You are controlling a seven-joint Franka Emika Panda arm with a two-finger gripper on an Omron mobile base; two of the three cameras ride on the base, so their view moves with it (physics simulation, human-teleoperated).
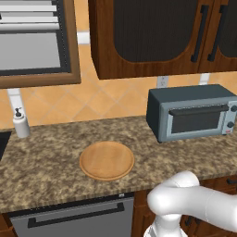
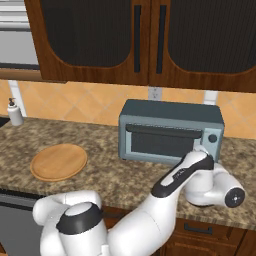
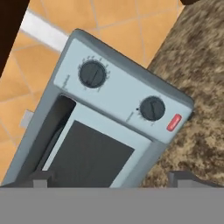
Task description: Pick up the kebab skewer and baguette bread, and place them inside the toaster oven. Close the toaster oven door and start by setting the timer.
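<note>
The grey-blue toaster oven [image 1: 192, 113] stands on the granite counter at the right, and its door [image 1: 196, 119] with dark glass and a bar handle is closed. My gripper [image 3: 114, 179] is open and holds nothing. It points at the oven's right front from close by. In the rolled hand view, two dark knobs [image 3: 92, 73] [image 3: 152, 108] and a red button [image 3: 173, 122] sit on the control panel beside the glass [image 3: 94, 155]. In the right base view my hand [image 2: 201, 152] hovers just before that panel. The kebab skewer and baguette bread are out of view.
A round wooden board [image 1: 107, 160] lies bare on the counter, left of the oven. A soap dispenser [image 1: 20, 124] stands at the far left by the wall. Dark wooden cabinets [image 1: 152, 32] hang above. A dishwasher front [image 1: 74, 217] sits under the counter edge.
</note>
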